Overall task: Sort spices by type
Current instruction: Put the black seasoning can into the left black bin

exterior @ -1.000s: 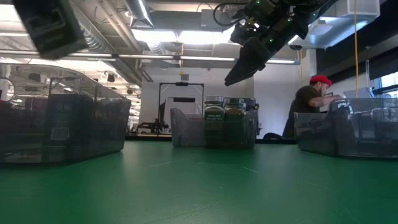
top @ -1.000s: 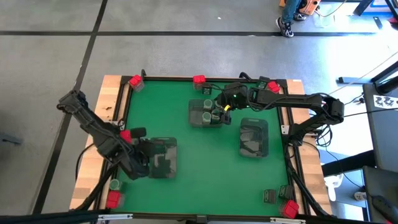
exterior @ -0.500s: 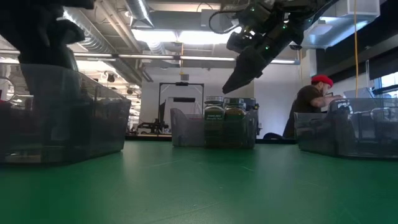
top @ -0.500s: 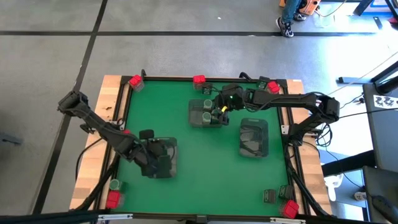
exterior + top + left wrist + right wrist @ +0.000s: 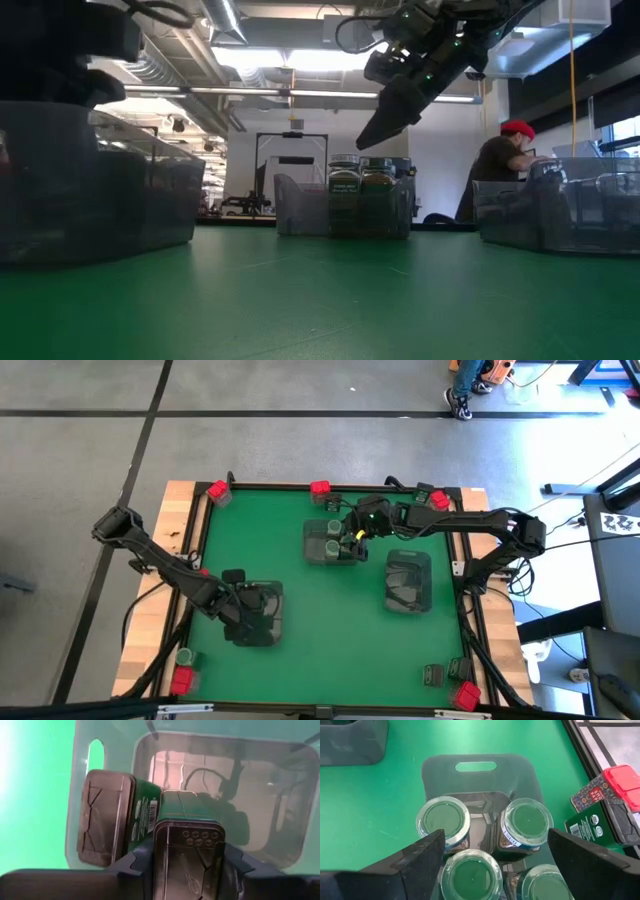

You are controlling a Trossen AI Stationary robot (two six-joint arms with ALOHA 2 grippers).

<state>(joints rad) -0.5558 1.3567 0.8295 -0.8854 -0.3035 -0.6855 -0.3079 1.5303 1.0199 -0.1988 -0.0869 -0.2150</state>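
My left gripper (image 5: 248, 612) reaches down into the left grey tray (image 5: 262, 612) and is shut on a dark grey tin (image 5: 187, 855). A second dark tin (image 5: 107, 820) lies on the tray floor beside the held one. My right gripper (image 5: 495, 865) hovers open above the middle tray (image 5: 330, 543). Several round jars with green lids (image 5: 443, 819) stand upright in that tray. The right gripper's fingers (image 5: 420, 855) stand wide on either side, above the jars, and touch none. My left gripper pinches the dark tin between its two fingers (image 5: 140, 865), which press two opposite sides near the end with the shaker holes (image 5: 194, 837). The fingers come from above, slanting down. The tin points down into the tray. Whether its far end rests on the tray floor I cannot tell.
A third grey tray (image 5: 408, 580) stands at the right. Red boxes lie at the mat's corners and far edge (image 5: 217, 490) (image 5: 320, 488) (image 5: 466, 695). A jar (image 5: 184, 656) lies near left and a dark tin (image 5: 433, 675) near right. A person sits beyond the table (image 5: 500, 170).
My left gripper has come down into the left tray. It has tipped steeper and carries the dark tin with it. In the low view the tin has sunk from high up to behind the tray wall.
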